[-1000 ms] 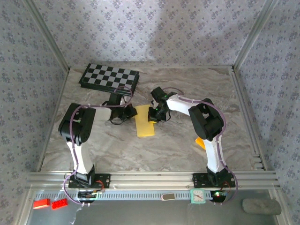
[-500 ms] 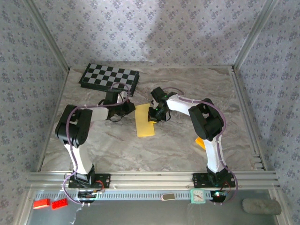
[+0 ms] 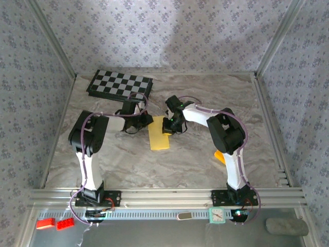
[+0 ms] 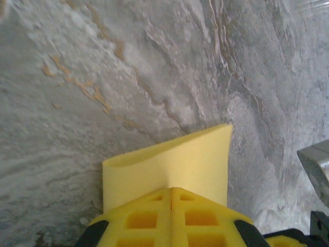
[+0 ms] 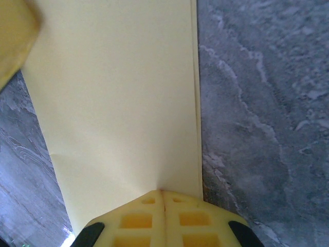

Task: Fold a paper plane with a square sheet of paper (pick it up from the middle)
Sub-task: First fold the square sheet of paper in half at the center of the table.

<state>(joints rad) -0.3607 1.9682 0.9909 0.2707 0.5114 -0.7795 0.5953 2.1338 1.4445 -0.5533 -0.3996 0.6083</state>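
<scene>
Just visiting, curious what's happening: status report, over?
Left gripper, right gripper: shut on paper. Folded strip, no plane yet. Checkerboard behind, not in the way.

White-and-black arms (image 3: 88, 172), purple cables (image 3: 247, 135)

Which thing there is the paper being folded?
Start at the checkerboard at the table's far left. Just nearer than its right corner, between the left gripper and the right gripper, lies the sheet of paper: a thin, flat, pale yellow strip. The other yellowish thing, a small thick orange block, sits apart to its right.
</scene>
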